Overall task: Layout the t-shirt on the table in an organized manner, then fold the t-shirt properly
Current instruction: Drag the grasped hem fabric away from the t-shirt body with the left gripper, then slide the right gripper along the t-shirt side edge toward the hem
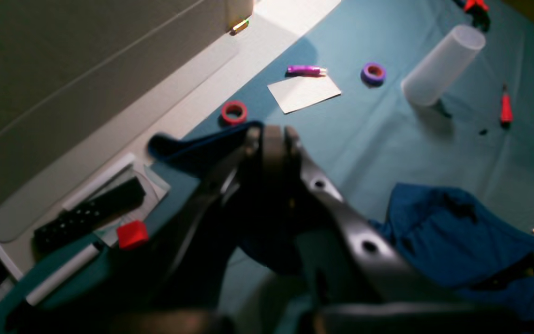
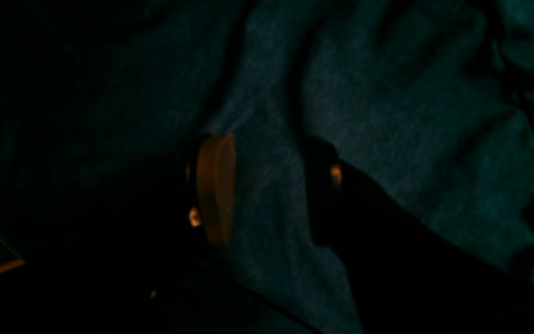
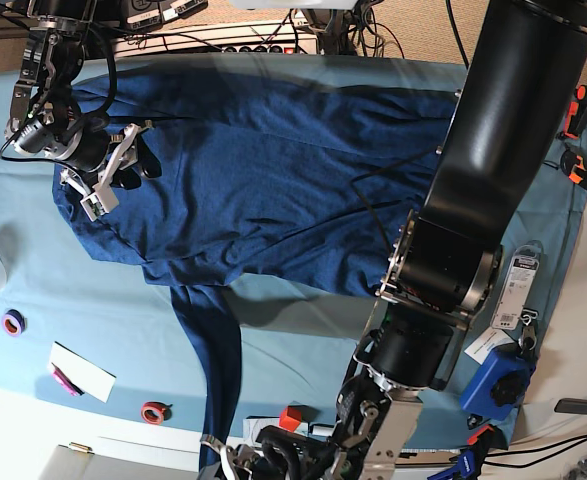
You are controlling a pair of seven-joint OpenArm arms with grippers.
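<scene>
Left claw (image 1: pixel 271 139) pinches the t-shirt (image 3: pixel 273 180) — right claw (image 2: pixel 267 185) agape.

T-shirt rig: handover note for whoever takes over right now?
Left hand: shut on the t-shirt, pinching a dark blue edge near the table's front edge.
Right hand: open, jaws hovering well above the fabric at the shirt's far end, nothing gripped.
T-shirt: mostly spread across the table, still wrinkled; one strip trails toward the left hand.
Done: rough spreading.
Left: flatten it out, square the sleeves, then all folds.
Clutter on the cloth: tape rolls, paper sheet, plastic cup.
</scene>
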